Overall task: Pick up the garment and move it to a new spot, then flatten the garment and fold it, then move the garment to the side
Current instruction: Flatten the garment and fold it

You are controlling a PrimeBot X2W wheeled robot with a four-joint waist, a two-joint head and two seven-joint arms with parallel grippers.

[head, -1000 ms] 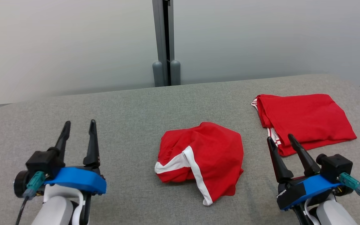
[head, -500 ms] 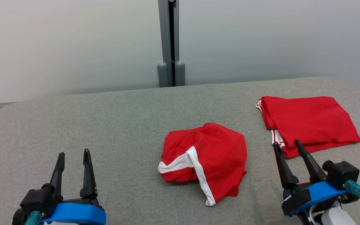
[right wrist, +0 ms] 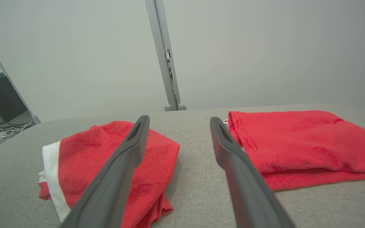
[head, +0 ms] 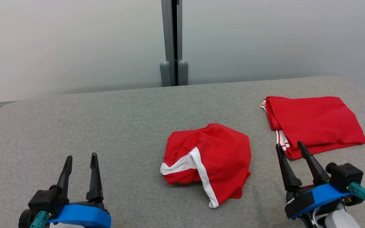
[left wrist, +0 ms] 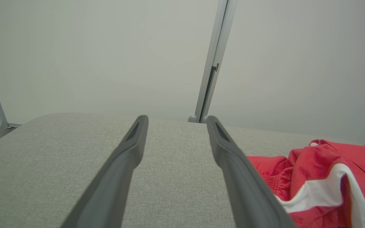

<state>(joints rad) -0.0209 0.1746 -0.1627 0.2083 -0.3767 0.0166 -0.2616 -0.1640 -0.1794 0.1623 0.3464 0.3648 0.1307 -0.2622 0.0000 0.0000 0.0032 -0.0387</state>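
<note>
Fingers of the left gripper [head: 81, 155] stand spread and empty over the grey table [head: 122, 120] at lower left. At the middle lies the crumpled red garment [head: 214, 158] with white stripes. Farther right, the right gripper [head: 288, 144] is likewise spread and empty, its tips near a folded red garment [head: 315, 120].

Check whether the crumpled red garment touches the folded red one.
Apart. The head view shows a strip of bare grey table between the crumpled garment and the folded garment.
</note>
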